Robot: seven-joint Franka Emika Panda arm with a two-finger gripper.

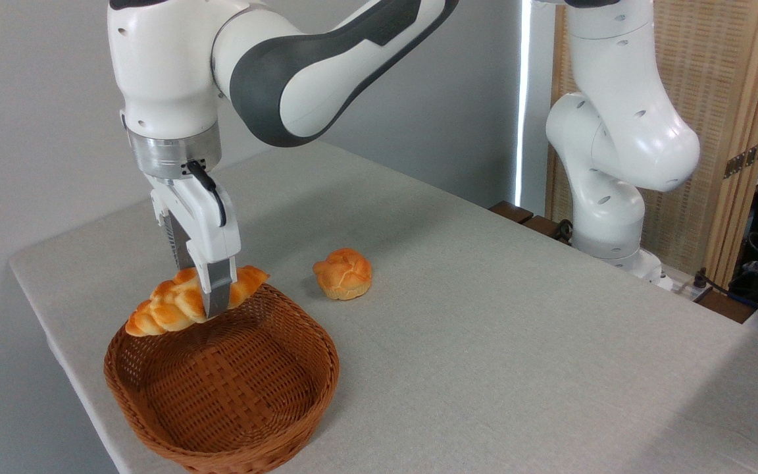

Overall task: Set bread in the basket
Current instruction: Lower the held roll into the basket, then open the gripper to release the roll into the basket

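The single fixed camera looked down across a table covered in pale grey cloth. Near the front left corner stood the basket, a wide, shallow oval of brown wicker with a thick braided rim. Its woven floor and inner wall showed bare; nothing lay on the bottom.

The bread, a long plaited golden-orange loaf with glossy bumps, hung over the far left part of the basket's rim. It sat tilted, its left tip lower and reaching out past the rim, its right tip higher and pointing toward the back of the table. Whether its underside touched the rim could not be told from this angle.

The gripper was clamped on the loaf at about its middle. The near grey finger crossed in front of the bread and hid a strip of it; the other finger stood behind the loaf, mostly out of sight. So the bread was held between the fingers, up at rim height, not down in the bowl.

The arm came in from the upper right, bent over at the top of the picture, and its wrist pointed almost straight down, with the fingers aimed at the basket's back edge. A black cable looped on the side of the hand.

A small round knotted bun lay on the cloth just right of the basket's far rim, apart from both basket and gripper. The arm's white base stood at the table's far right edge, before a wood-framed woven screen.
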